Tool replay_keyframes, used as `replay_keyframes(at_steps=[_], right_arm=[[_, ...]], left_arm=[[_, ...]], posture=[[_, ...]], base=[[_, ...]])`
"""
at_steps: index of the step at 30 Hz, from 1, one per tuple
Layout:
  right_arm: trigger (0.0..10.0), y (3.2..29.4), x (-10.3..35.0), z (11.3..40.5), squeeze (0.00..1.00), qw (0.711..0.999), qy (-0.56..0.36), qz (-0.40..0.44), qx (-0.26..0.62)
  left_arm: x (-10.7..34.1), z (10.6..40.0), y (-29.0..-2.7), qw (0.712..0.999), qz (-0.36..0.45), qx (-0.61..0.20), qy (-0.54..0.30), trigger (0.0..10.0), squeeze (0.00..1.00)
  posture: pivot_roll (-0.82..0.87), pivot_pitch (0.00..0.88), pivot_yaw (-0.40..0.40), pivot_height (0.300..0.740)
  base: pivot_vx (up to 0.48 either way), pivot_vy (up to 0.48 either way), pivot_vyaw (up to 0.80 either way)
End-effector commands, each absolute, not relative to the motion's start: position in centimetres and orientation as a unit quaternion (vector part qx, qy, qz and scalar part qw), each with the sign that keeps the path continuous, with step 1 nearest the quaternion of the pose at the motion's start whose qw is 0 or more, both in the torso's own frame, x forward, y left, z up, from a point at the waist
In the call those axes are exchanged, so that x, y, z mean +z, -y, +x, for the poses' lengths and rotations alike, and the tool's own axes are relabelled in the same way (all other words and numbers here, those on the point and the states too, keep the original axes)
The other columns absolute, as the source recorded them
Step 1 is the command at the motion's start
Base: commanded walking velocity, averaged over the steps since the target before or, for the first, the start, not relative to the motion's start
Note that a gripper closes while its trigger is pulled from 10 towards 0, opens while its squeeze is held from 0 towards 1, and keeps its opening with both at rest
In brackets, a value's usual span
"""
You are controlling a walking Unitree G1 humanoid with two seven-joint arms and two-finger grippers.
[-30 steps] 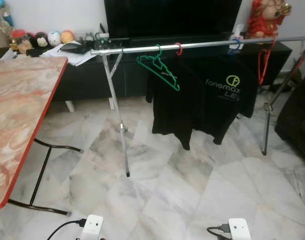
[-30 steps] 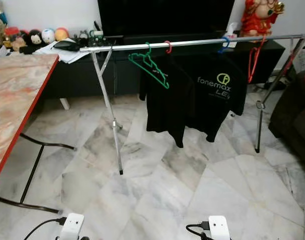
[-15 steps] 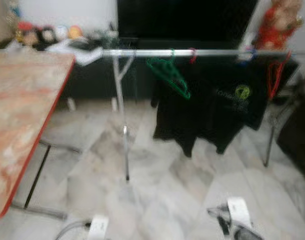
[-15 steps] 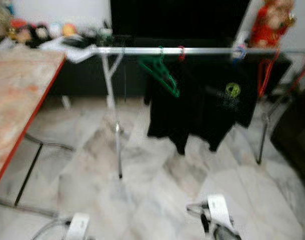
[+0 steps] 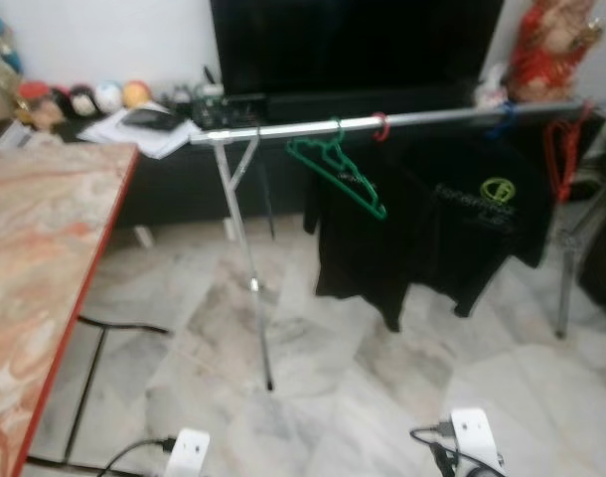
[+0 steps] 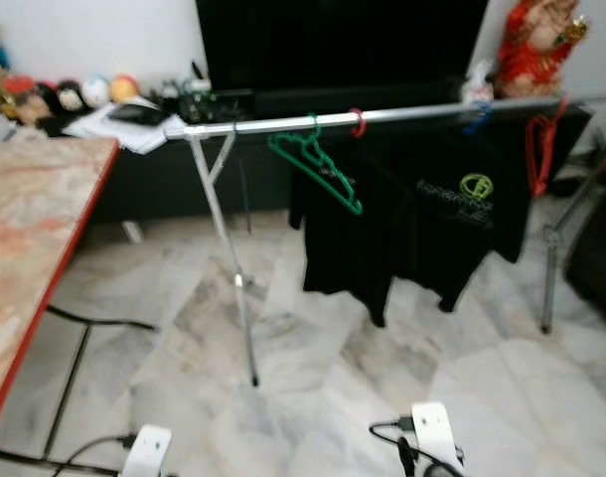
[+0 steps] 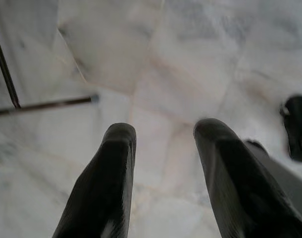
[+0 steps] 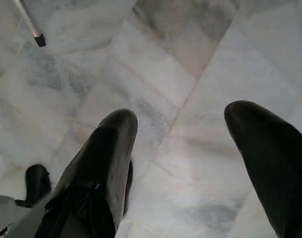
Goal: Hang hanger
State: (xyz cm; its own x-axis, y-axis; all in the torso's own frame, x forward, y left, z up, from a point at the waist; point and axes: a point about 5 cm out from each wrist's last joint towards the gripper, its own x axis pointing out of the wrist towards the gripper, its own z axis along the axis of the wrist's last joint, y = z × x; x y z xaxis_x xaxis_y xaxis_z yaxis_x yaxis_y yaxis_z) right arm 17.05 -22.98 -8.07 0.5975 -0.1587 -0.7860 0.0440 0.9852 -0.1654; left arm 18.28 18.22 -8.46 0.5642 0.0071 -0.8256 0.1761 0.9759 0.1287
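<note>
In the left eye view, the green hanger (image 5: 340,175) hangs by its hook on the silver rail (image 5: 402,120) of the drying rack, near the left end of the rail. Just beside it hangs a black T-shirt (image 5: 452,224) with a green logo, and a red hanger (image 5: 559,159) hangs near the right end. A marble-pattern table (image 5: 40,268) with a red edge stands on the left.

The right eye view shows the same scene, a little blurred.

In the left wrist view, the left gripper (image 7: 161,139) points down at the marble floor (image 7: 190,54). Its two black fingers are spread apart and hold nothing.

In the right wrist view, the right gripper (image 8: 180,124) also hangs over the floor, its fingers wide apart and empty.

I think the work at the rack is still to come, though the green hanger already sits on the rail. To do this step well, the robot should go on to the rack and bring both arms up to the hanger gently, so that nothing knocks the hanger off.
</note>
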Motion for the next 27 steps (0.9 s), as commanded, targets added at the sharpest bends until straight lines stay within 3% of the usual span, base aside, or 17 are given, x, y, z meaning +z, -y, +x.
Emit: replay_keyframes(at_steps=[1,8,13,27], right_arm=[[10.0,22.6,-8.2,17.1,0.0,0.892,-0.445,-0.058,-0.063],[10.0,20.0,-7.9,18.7,0.0,0.9,-0.431,-0.057,-0.036],[10.0,21.6,-7.7,18.5,0.0,0.9,-0.425,-0.023,-0.088],[10.0,21.4,-7.3,19.5,0.0,0.905,-0.417,-0.052,-0.062]], left_arm=[[-8.2,18.8,-18.1,0.88,0.104,-0.059,-0.459,10.0,0.0],[-7.9,19.2,-19.3,0.881,0.112,-0.044,-0.457,10.0,0.0],[-7.9,19.3,-18.9,0.884,0.099,-0.034,-0.455,10.0,0.0],[-8.4,18.2,-19.5,0.88,0.088,-0.01,-0.468,10.0,0.0]], posture=[[-0.06,0.0,0.056,0.74],[-0.07,0.0,0.05,0.74],[-0.07,0.0,0.038,0.74],[-0.1,0.0,-0.003,0.74]], base=[[0.296,0.0,0.0],[0.298,0.0,0.0],[0.3,0.0,0.0],[0.298,0.0,0.03]])
